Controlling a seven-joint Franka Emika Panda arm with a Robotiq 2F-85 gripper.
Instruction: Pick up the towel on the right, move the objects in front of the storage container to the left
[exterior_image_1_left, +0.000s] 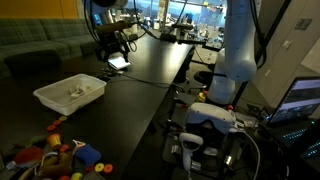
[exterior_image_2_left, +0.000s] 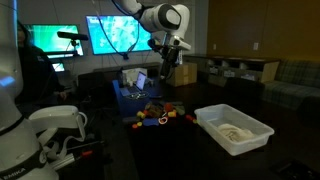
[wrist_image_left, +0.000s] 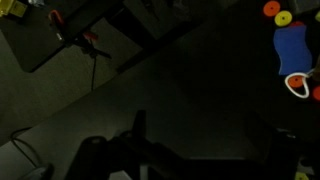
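Observation:
The storage container (exterior_image_2_left: 262, 133) (exterior_image_1_left: 45, 98), a shallow white bin, stands on the black table. A cream towel (exterior_image_2_left: 237, 131) (exterior_image_1_left: 76, 94) lies rumpled inside it. The objects (exterior_image_2_left: 160, 114) (exterior_image_1_left: 62, 155), small red, yellow, orange and blue toys, lie in a jumble beside the bin. My gripper (exterior_image_2_left: 164, 70) (exterior_image_1_left: 116, 47) hangs in the air above the table behind the toys, open and empty. The wrist view is very dark. Its fingers (wrist_image_left: 140, 125) show only faintly at the bottom, and a few toys (wrist_image_left: 290, 48) sit at the top right.
Bright monitors (exterior_image_2_left: 120, 33) and cardboard boxes (exterior_image_2_left: 185, 73) stand behind the table. A blue item (exterior_image_2_left: 130, 92) lies past the toys. White equipment (exterior_image_2_left: 50, 130) (exterior_image_1_left: 215, 118) sits off the table's edge. A red-handled clamp (wrist_image_left: 75, 40) appears in the wrist view.

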